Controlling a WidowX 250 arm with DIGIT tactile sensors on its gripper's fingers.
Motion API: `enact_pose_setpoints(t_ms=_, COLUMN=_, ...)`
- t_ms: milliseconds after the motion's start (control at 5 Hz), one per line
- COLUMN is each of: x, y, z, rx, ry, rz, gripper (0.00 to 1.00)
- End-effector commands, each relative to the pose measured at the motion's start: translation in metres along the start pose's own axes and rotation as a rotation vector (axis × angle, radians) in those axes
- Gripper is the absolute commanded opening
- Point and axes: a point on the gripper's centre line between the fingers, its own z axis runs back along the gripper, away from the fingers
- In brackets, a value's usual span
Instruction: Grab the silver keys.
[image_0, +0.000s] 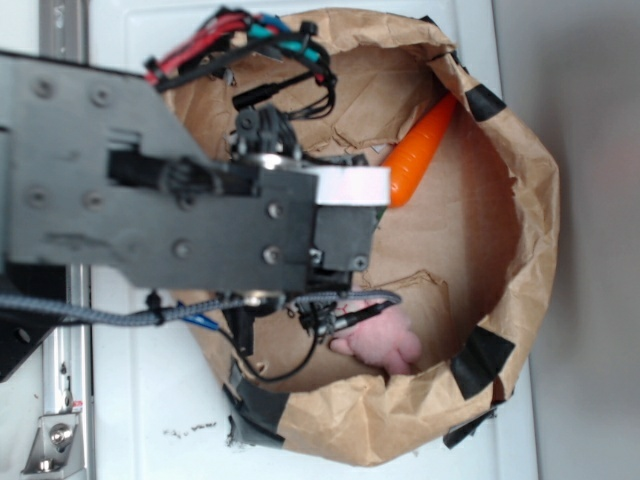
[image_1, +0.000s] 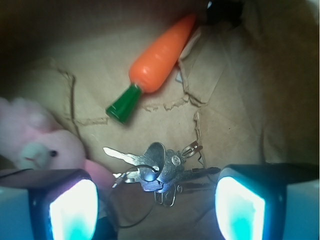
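In the wrist view the silver keys (image_1: 160, 169) lie in a bunch on the brown paper floor, blades fanned left and right. My gripper (image_1: 157, 207) hangs open just above and in front of them, its two glowing pads (image_1: 75, 210) standing left and right of the bunch with nothing held between. In the exterior view the arm and gripper (image_0: 300, 300) reach down into the paper bag (image_0: 520, 200) and hide the keys.
An orange toy carrot (image_1: 160, 57) with a green stem lies beyond the keys, also the carrot (image_0: 420, 150) in the exterior view. A pink plush bunny (image_1: 40, 142) sits at the left, close to the left pad. Crumpled bag walls ring everything.
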Motion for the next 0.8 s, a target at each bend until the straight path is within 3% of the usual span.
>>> enact_pose_setpoints(t_ms=0, x=0.0, y=0.005, z=-0.018, rx=-0.05, ry=0.016, rz=-0.07, gripper=1.0)
enact_pose_setpoints(t_ms=200, x=-0.005, y=-0.006, z=-0.024, rx=-0.125, ry=0.048, rz=-0.101, gripper=1.0)
enact_pose_setpoints(t_ms=600, x=-0.01, y=-0.011, z=-0.026, rx=-0.145, ry=0.049, rz=-0.132, gripper=1.0)
